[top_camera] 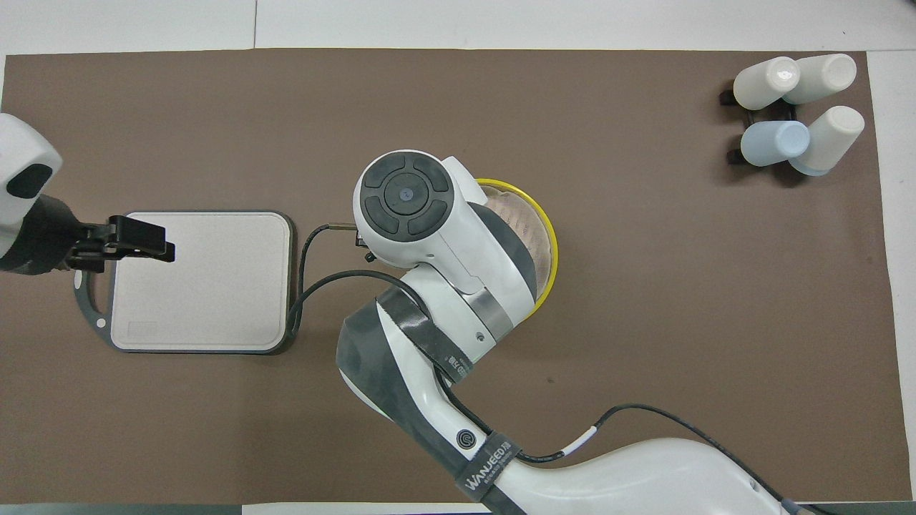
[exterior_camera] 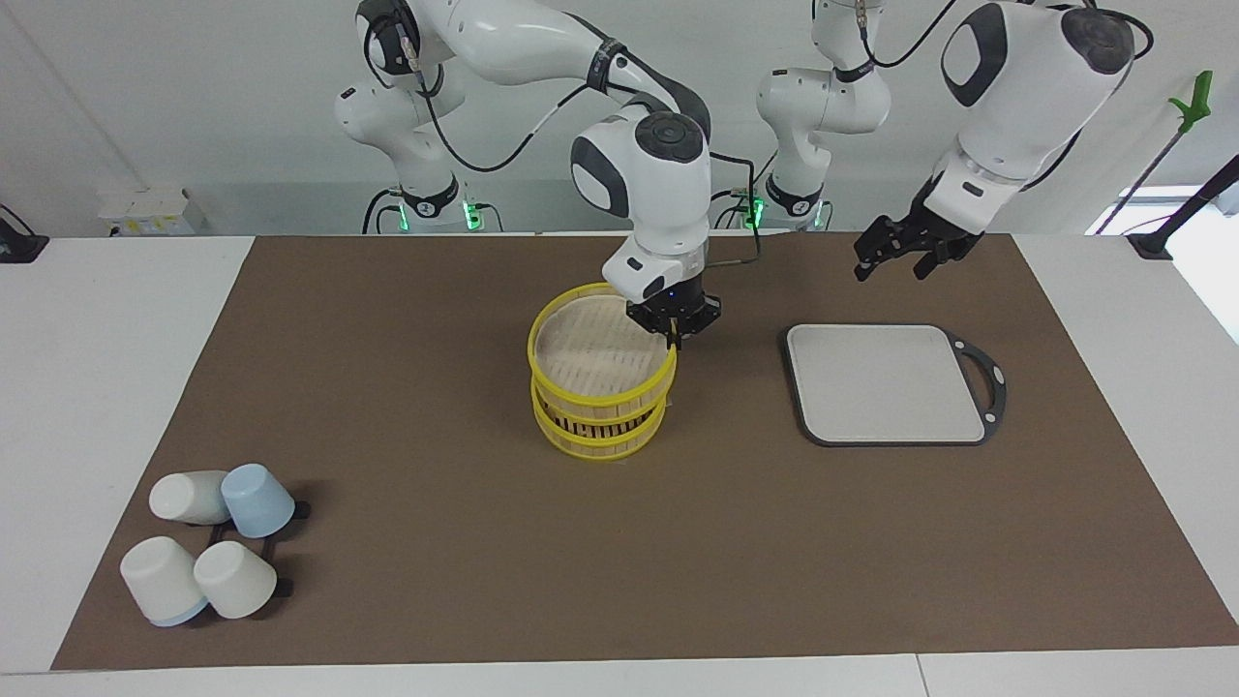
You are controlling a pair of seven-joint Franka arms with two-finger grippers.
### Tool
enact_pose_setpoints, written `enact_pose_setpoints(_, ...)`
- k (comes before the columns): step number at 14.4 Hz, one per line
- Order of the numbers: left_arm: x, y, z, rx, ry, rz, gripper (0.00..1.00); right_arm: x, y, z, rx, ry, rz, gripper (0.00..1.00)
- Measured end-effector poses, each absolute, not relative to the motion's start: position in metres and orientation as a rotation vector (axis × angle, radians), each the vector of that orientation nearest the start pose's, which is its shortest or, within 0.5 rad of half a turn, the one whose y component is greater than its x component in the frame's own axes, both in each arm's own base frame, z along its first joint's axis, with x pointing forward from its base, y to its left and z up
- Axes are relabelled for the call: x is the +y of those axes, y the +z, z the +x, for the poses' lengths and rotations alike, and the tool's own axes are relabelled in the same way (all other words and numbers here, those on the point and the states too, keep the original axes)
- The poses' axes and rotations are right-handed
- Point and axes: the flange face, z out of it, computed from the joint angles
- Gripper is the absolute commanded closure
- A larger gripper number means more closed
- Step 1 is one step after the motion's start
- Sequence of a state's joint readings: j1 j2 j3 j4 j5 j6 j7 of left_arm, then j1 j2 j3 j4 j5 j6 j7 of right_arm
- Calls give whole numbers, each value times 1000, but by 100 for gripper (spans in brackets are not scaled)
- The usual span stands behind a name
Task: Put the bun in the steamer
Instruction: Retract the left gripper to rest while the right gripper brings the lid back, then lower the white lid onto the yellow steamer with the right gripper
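The steamer point(exterior_camera: 600, 387) stands in the middle of the brown mat point(exterior_camera: 484, 581), its upper yellow-rimmed tier held in the air just over the lower one, not yet set down on it. The right gripper point(exterior_camera: 674, 334) is at the rim of the upper tier, on the side toward the left arm's end of the table, and its fingertips are clenched on that yellow rim. In the overhead view the right arm covers most of the steamer point(top_camera: 540, 236), so only a part of the rim shows. The bun cannot be seen in either view; the upper tier hides the floor of the lower one. The left gripper point(exterior_camera: 895, 259) hangs in the air with its fingers spread apart and holds nothing; in the overhead view it point(top_camera: 136, 239) is over the edge of the grey square board point(exterior_camera: 886, 382). Four cups point(exterior_camera: 208, 542), three white and one pale blue, lie at the right arm's end of the table, farther from the robots than the steamer.
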State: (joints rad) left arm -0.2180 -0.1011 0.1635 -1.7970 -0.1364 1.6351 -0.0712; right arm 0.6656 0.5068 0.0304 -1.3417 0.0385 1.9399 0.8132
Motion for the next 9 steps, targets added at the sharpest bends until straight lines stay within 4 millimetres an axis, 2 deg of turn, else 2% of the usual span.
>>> enact_pose_setpoints(3, -5, 586, 518, -27, 123, -3237, 0, 453, 429, 550, 211, -19, -3057, 100)
enact_pose_setpoints(6, 0, 593, 517, -19, 116, -3188, 0, 448, 416, 549, 219, 5, -3075, 100)
enact_pose_setpoints(9, 9, 595, 516, -42, 118, -3182, 0, 447, 412, 547, 220, 6, -3077, 100)
